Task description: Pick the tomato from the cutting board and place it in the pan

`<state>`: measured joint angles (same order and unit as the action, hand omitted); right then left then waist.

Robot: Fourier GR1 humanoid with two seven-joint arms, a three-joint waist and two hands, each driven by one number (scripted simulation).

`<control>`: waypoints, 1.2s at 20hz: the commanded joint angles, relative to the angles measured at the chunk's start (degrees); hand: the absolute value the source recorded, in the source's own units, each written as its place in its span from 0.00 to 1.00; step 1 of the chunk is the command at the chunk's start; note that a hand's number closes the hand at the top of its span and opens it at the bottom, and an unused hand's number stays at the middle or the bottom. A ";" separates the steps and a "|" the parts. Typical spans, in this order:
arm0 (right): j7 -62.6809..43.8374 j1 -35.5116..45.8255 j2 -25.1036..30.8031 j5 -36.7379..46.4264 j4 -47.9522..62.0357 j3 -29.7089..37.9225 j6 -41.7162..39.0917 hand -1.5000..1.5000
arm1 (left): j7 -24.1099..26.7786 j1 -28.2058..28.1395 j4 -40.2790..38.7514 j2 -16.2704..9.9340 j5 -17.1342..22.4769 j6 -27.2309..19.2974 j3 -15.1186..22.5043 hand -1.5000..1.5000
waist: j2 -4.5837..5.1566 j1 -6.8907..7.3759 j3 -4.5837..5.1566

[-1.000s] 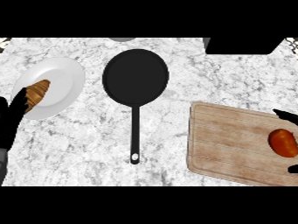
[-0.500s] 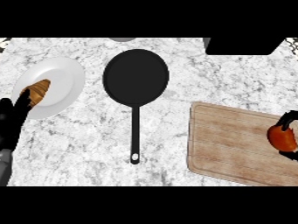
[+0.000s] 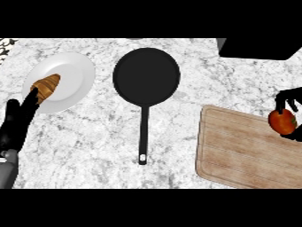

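One round red tomato (image 3: 283, 121) in right hand (image 3: 299, 103); slatted wooden cutting board (image 3: 245, 148) beneath.

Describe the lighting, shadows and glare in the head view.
Head view: light is flat and even over the marble counter; the black pan shows no glare, its inside one flat black; the white plate is bright without a hot spot; the tomato in the right hand carries only soft shading; no strong cast shadow appears beside the cutting board.

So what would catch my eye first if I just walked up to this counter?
Probably the red tomato held in the black right hand over the wooden cutting board at the right. Next, the black long-handled pan in the middle, and a brown croissant on the white plate at the left.
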<state>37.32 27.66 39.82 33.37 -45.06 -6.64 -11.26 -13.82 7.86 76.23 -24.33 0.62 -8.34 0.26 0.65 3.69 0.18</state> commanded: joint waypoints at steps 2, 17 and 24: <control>-9.93 13.21 -3.99 11.03 3.11 -6.63 3.60 1.00 | -3.05 3.09 -0.33 0.53 -1.08 -0.44 0.81 0.50 | 0.19 -0.01 -0.23; -4.71 29.51 -19.63 4.31 8.89 2.53 10.83 1.00 | -1.47 -1.41 0.52 -0.64 -1.00 1.61 -2.80 0.50 | -0.54 -2.38 -0.19; -10.27 36.72 -29.52 2.72 17.52 5.34 12.65 1.00 | 1.02 2.44 -4.03 0.03 -0.82 2.64 -4.31 0.50 | -0.05 -1.97 -0.16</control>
<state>30.25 60.65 15.59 36.86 -31.37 -2.71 -0.09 -14.25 8.70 74.41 -23.92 -0.49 -6.93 -3.12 0.35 1.48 0.00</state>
